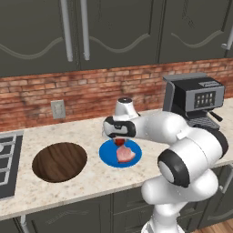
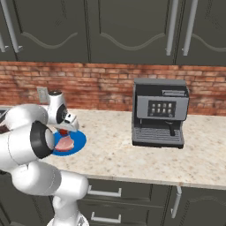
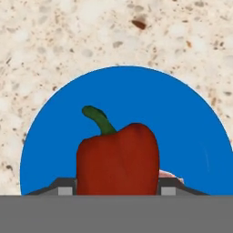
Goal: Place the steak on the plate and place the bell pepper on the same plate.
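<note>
Hand view, gripper (image 3: 116,193) clamping bell pepper (image 3: 117,159) above plate (image 3: 191,132), steak (image 1: 125,154) on it

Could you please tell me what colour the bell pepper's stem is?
Green, on the glossy red bell pepper; clearest in the hand view.

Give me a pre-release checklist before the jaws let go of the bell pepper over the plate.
1. Steak already on the plate: ok.
2. Bell pepper held between the jaws of the gripper: ok.
3. Pepper positioned over the blue plate, not the counter: ok.
4. Height of the pepper above the plate: cannot tell.
5. Pepper clear of the steak below: cannot tell; a bit of pink shows right beside it.
6. Wooden board away from the drop spot: ok.
</note>
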